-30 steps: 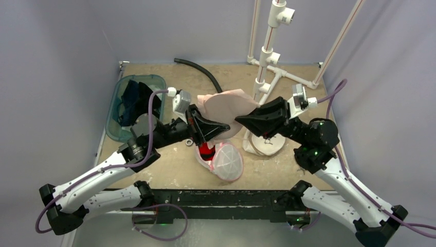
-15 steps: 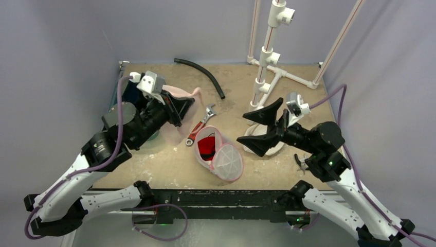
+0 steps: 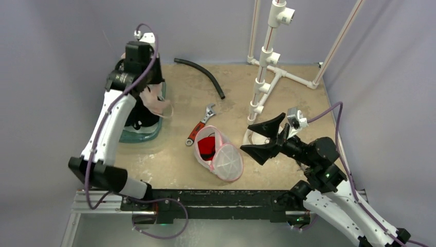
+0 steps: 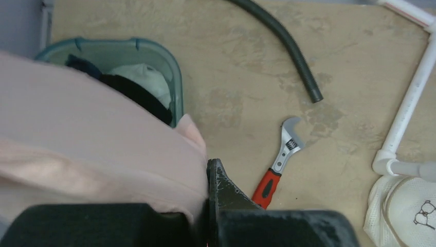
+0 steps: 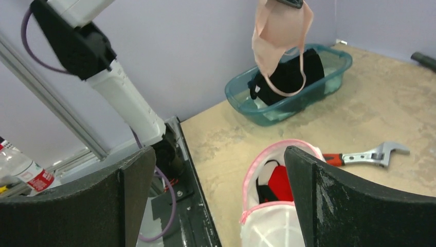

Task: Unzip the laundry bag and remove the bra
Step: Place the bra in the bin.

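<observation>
Mostly, what we cannot see is the grip itself. From above, the left claw is buried under its own wrist and the cloth. In its wrist view both dark fingers show, pressed against a fold of the bra. Its jaws are together, clamped on the bra. That pink cloth fills the left of the wrist view and hides most of the bin, so we see only a rim corner, some dark clothes and a pale patch. In the right wrist view the frame's upper edge cuts off the top of the bra and the left claw.

The bra hangs off the worktop with its long axis up and down. The cups are folded together and a strap loop dangles lowest. It hangs over the bin, near the right rim as seen from above.

The right claw holds nothing and its jaws are wide apart. It hovers just right of the bag and hides part of a white mesh thing at the foot of the pipe stand. We cannot tell what that thing is.

The bag lies on the worktop with its pink-trimmed mouth open, and its long axis runs from far left to near right. The mouth faces the wrench, which lies just beside it. Something red sits inside, but its shape is unclear. A black hose curves well beyond.
</observation>
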Robot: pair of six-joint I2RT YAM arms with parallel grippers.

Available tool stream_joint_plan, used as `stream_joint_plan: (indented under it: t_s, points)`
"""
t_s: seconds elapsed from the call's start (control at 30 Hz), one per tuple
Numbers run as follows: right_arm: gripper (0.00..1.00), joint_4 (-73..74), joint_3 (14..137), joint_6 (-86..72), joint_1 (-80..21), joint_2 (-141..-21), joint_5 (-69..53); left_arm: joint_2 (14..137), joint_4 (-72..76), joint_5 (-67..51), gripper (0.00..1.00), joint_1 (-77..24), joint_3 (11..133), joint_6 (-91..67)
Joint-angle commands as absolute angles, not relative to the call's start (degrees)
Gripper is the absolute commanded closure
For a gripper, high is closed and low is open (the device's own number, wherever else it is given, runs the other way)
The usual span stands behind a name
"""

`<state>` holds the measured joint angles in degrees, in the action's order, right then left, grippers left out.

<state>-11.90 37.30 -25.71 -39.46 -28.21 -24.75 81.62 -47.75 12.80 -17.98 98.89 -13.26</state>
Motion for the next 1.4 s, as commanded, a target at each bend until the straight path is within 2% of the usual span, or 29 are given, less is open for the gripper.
stream_joint_plan:
  t_s: [0.0, 0.1, 0.17, 0.43, 0.67, 0.7, 0.8, 0.83, 1.03, 1.2, 1.23, 1.27, 1.37]
  points:
    - [0.02, -16.08, 35.7, -28.34, -39.55, -27.8, -25.2, 87.24, -44.11, -19.72, 1.0, -4.29, 102.53, -16.4]
    - [0.02, -17.0, 35.14, -29.29, -39.6, -28.43, -26.58, 93.05, -44.1, -23.54, 1.0, -2.81, 109.38, -15.68]
    - [0.02, -17.07, 34.72, -29.25, -39.77, -28.65, -26.82, 95.05, -45.05, -23.39, 1.0, -1.38, 109.33, -13.79]
    - [0.02, -18.25, 30.79, -30.49, -42.09, -27.58, -26.37, 97.45, -42.11, -16.17, 1.0, 6.35, 91.83, -12.74]
    - [0.02, -16.73, 30.67, -29.98, -42.97, -25.64, -24.84, 101.29, -43.0, -5.45, 1.0, 7.89, 87.63, -12.74]
    - [0.02, -16.64, 30.74, -29.9, -42.99, -25.66, -24.79, 101.37, -43.21, -4.03, 0.95, 7.93, 87.63, -12.74]
    - [0.02, -16.63, 30.85, -29.75, -43.06, -25.9, -24.61, 100.49, -43.85, 2.28, 0.67, 8.03, 88.17, -13.3]
    - [0.02, -16.62, 30.98, -29.66, -43.14, -26.04, -24.61, 100.19, -44.12, 4.79, 0.62, 8.02, 88.41, -13.4]
    - [0.02, -16.77, 31.53, -29.39, -43.11, -27.19, -24.8, 97.44, -44.57, 15.12, 0.44, 8.18, 88.71, -14.62]
    - [0.02, -16.47, 31.54, -29.31, -43.07, -27.49, -24.72, 95.49, -44.97, 20.47, 0.4, 8.17, 88.76, -16.03]
    - [0.02, -16.37, 31.55, -29.23, -43.07, -27.57, -24.62, 94.67, -44.9, 21.46, 0.3, 8.16, 88.81, -16.2]
    - [0.02, -16.23, 31.55, -29.14, -43.09, -27.53, -24.55, 93.78, -45.03, 23.09, 0.25, 8.17, 89.04, -16.53]
    - [0.02, -16.04, 31.39, -29.12, -43.07, -28.11, -23.84, 90.19, -45.31, 24.06, 0.23, 8.03, 90.42, -17.53]
